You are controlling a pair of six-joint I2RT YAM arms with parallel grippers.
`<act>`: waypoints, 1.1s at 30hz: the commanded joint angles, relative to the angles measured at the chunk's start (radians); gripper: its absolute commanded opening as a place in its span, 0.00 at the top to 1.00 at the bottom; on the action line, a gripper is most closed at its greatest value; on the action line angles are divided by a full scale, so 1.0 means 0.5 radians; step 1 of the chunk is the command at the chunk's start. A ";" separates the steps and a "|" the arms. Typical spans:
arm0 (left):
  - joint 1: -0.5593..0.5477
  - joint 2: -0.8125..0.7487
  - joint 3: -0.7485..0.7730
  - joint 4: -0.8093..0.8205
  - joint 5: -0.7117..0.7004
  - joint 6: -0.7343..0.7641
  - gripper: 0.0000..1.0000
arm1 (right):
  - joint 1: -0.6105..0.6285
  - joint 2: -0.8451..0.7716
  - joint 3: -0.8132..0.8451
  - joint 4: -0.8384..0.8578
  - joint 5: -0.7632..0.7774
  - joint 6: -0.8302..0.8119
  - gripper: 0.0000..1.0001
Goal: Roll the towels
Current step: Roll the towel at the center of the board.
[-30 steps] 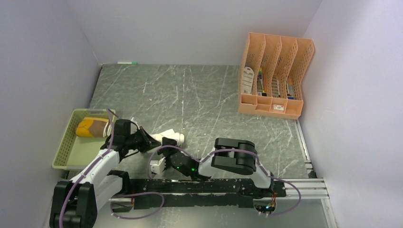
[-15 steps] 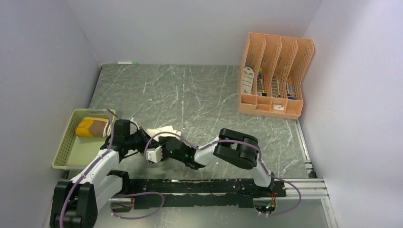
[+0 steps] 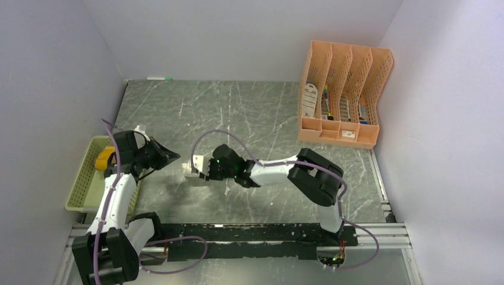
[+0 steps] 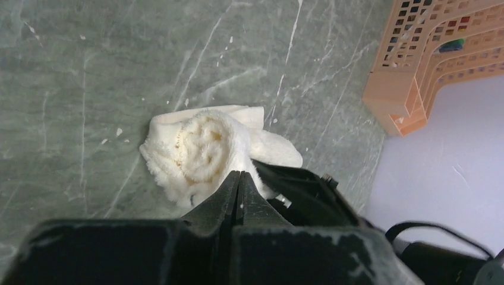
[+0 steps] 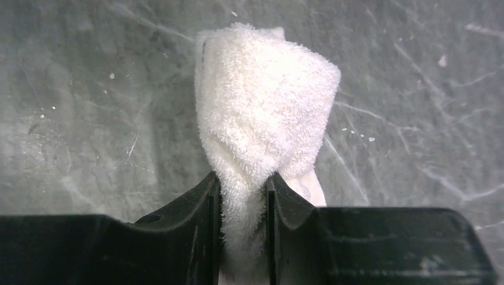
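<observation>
**Gripping the rolled cream towel at mid-table**

Top view: the right gripper (image 3: pixel 195 170) reaches across to the left half of the table (image 3: pixel 249 113) and holds the cream towel (image 3: pixel 190 173). The left gripper (image 3: pixel 171 156) is just beside it, apart from the cloth and pointing toward it. The brown towel (image 3: pixel 104 158), of which only a yellow part shows past the left arm, lies in the far end of the green basket (image 3: pixel 80 193) at the table's left edge. An orange file rack (image 3: pixel 345 95) stands at the far right.

Left wrist view: the left jaws are pressed together with nothing between them. Beyond their tips the cream towel (image 4: pixel 202 148) shows its spiral end.

Right wrist view: the fingers (image 5: pixel 208 202) pinch the near end of the cream towel (image 5: pixel 261 113), and the roll extends forward from them. It rests on the table.
</observation>
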 commanded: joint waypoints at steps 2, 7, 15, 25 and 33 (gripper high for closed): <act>0.044 -0.086 0.144 -0.282 -0.017 0.188 0.93 | -0.195 0.046 0.353 -0.842 -0.627 0.521 0.86; 0.032 -0.312 0.019 -0.343 0.029 0.088 0.93 | -0.383 0.310 0.694 -1.390 -1.190 0.809 0.83; -0.050 -0.638 -0.245 -0.397 0.040 -0.145 0.93 | -0.684 0.207 0.309 -0.647 -1.512 1.551 0.86; -0.459 -0.599 -0.380 -0.029 -0.189 -0.672 0.64 | -0.691 0.286 0.358 -0.543 -1.298 1.707 0.93; -0.767 -0.456 -0.602 0.509 -0.303 -1.245 0.38 | -0.688 0.242 0.324 -0.486 -1.101 1.727 0.93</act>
